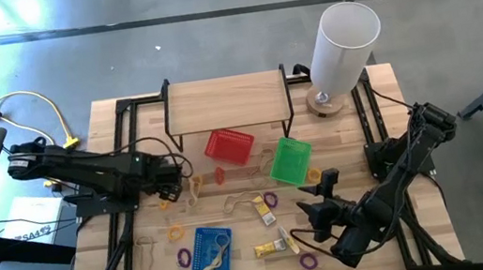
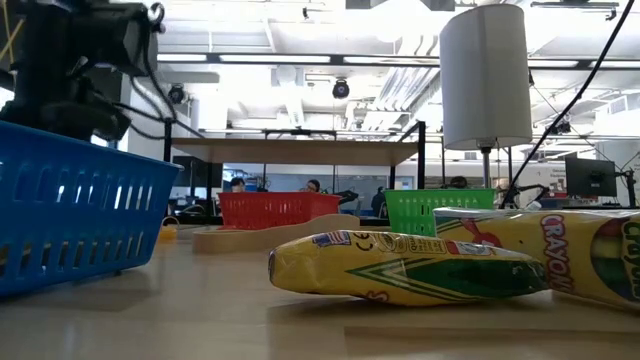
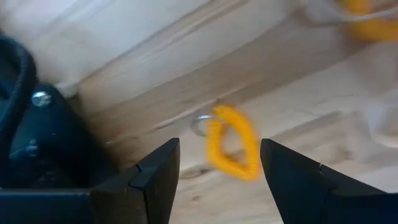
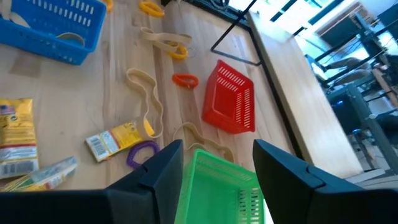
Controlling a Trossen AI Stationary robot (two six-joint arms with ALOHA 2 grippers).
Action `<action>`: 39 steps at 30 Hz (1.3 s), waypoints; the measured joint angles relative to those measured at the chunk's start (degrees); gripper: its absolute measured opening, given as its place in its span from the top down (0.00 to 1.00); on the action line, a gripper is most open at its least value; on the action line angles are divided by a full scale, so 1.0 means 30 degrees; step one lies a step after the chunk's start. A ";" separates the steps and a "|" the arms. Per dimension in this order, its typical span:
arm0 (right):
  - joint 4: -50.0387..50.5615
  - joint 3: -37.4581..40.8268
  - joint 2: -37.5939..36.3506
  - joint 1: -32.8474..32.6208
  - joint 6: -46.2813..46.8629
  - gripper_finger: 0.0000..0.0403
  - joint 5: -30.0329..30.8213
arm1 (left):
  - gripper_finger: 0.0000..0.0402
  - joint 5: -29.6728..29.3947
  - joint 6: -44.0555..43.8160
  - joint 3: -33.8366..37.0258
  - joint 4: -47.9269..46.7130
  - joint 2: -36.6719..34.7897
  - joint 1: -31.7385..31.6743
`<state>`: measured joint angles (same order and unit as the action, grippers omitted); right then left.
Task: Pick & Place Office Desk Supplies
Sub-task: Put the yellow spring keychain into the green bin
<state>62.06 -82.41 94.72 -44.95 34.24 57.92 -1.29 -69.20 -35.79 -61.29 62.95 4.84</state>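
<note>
Between the parted fingers of the left gripper [image 3: 217,171] an orange loop [image 3: 233,142] is seen flat on the wooden table [image 1: 240,258] — unheld, its long axis running roughly along the fingers' direction, a small metal ring [image 3: 200,124] at its far end. In front of the green basket [image 4: 217,186], the right gripper [image 4: 214,168] is held with fingers apart, nothing between them.

A grey concrete floor [image 1: 207,26] with seams surrounds the wooden table [image 1: 423,214]. In the low view, long ceiling lights [image 2: 290,58] and ducts [image 2: 400,90] run over an open workshop.
</note>
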 joint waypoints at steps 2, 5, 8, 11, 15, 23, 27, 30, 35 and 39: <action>0.0000 0.0000 0.0000 0.0000 0.0022 0.55 -0.0214 | 0.47 -0.0028 0.0152 0.0199 0.0154 -0.0003 0.0000; -0.0015 0.0000 0.0000 0.0000 0.0000 0.55 -0.0433 | 0.47 -0.0111 0.0211 0.0370 0.0326 -0.0003 0.0034; -0.0015 0.0000 0.0000 0.0007 0.0000 0.55 -0.0337 | 0.47 -0.0107 0.0454 0.0378 0.0355 -0.0003 0.0177; -0.0060 -0.0001 0.0000 0.0006 0.0000 0.55 -0.0406 | 0.47 -0.0194 0.0059 0.0386 0.0392 0.0110 0.0314; -0.0345 0.0000 0.0000 0.0007 0.0044 0.55 -0.0506 | 0.47 -0.0198 0.0632 0.0400 0.0457 0.0747 0.0321; -0.0358 -0.0001 0.0000 0.0007 0.0022 0.55 -0.0499 | 0.47 -0.1104 0.2494 0.0408 0.0769 0.2387 0.0306; -0.0357 0.0000 0.0000 0.0022 0.0000 0.55 -0.0345 | 0.47 -0.1125 0.3591 0.0408 0.1721 0.2673 0.0306; -0.0361 0.0000 0.0000 0.0036 0.0002 0.55 -0.0360 | 0.47 -0.0723 0.3628 0.0408 0.1929 0.2887 0.0301; -0.0364 0.0000 0.0000 0.0036 0.0091 0.55 -0.0448 | 0.47 -0.0506 0.3352 0.0400 0.1966 0.2998 0.0518; -0.0361 -0.0004 0.0000 0.0036 0.0040 0.55 -0.0448 | 0.47 -0.0043 0.3204 0.0400 0.1958 0.2998 0.0568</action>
<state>60.98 -82.42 94.72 -44.84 34.36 56.58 -1.42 -59.58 -34.59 -55.42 71.94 6.55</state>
